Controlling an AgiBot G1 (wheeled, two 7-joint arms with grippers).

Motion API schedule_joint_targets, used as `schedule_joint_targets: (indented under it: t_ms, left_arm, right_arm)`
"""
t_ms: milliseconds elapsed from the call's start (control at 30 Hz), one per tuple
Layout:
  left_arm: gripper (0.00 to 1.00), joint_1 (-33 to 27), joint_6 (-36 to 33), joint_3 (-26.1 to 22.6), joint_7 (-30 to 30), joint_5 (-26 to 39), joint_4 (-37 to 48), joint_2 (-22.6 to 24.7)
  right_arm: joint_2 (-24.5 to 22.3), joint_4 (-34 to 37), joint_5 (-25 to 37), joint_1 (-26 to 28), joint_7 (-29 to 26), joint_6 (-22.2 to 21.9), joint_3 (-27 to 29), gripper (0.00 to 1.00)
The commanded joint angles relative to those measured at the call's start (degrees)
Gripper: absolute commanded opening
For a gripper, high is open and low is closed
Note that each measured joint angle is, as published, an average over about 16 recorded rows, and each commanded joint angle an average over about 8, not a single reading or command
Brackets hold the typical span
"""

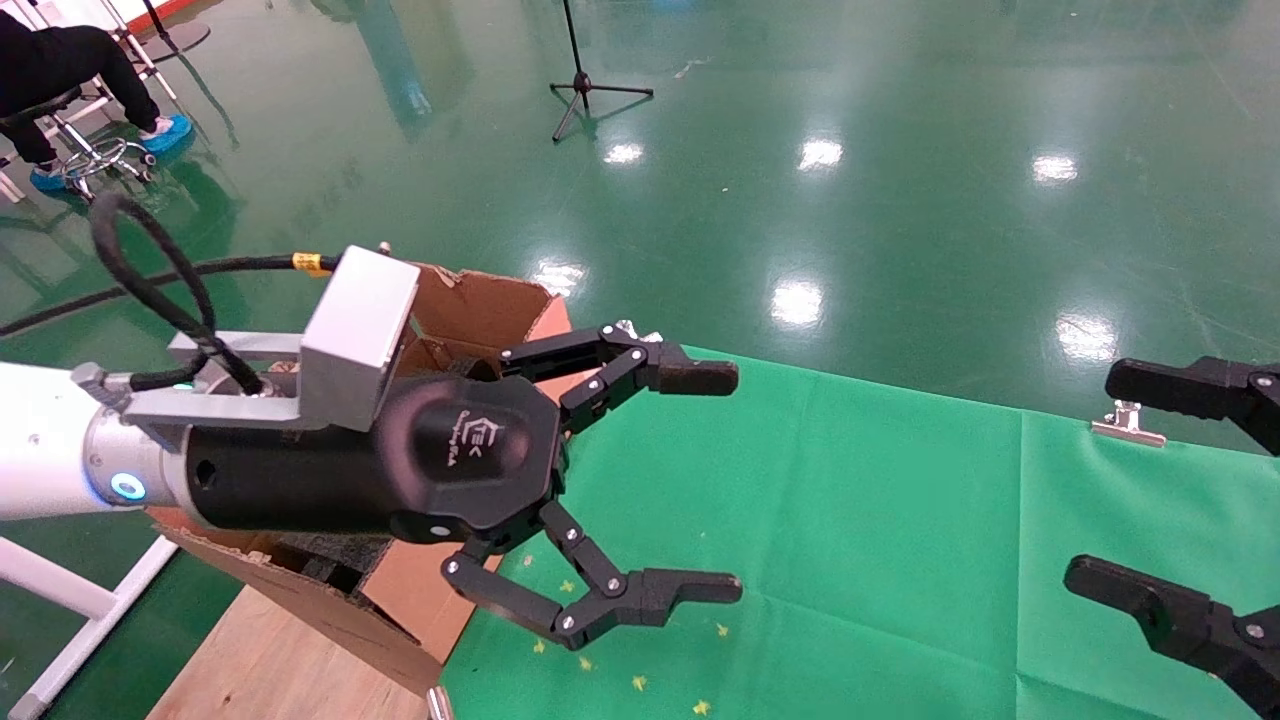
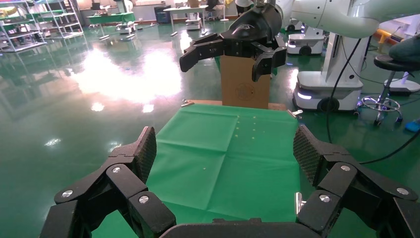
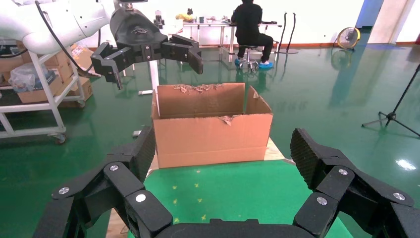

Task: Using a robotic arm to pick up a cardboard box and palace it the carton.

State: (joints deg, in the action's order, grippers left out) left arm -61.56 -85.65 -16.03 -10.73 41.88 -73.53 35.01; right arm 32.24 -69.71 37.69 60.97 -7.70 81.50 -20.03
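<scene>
Left black two-finger end effector (image 1: 715,480) wide open, empty, above/beside large brown corrugated carton (image 3: 212,126); right end effector (image 1: 1180,485) open, empty, well apart over green-clothed table (image 1: 900,520).

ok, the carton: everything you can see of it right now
The carton is a large brown corrugated box, open at the top, with upright flaps and ragged, torn edges. It stands upright on a wooden surface at the edge of the green cloth. Dark foam shows inside it in the head view. The left gripper, jaws open and empty, hangs above its cloth-side edge without touching it. A smaller box shows at the other end of the table.
</scene>
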Motion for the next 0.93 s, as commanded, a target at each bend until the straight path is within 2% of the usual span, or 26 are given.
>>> schedule_joint_targets:
  t_ms: [33,933]
  left_arm:
    - [1.00,-0.01,0.01,0.00,0.01,0.01,0.01,0.00]
    - [1.00,-0.04,0.03,-0.01,0.01,0.06,0.07,0.00]
  right_arm:
    - [0.00,0.00,0.00,0.00,0.00,0.00,0.00,1.00]
    - [0.00,0.00,0.00,0.00,0.00,0.00,0.00,1.00]
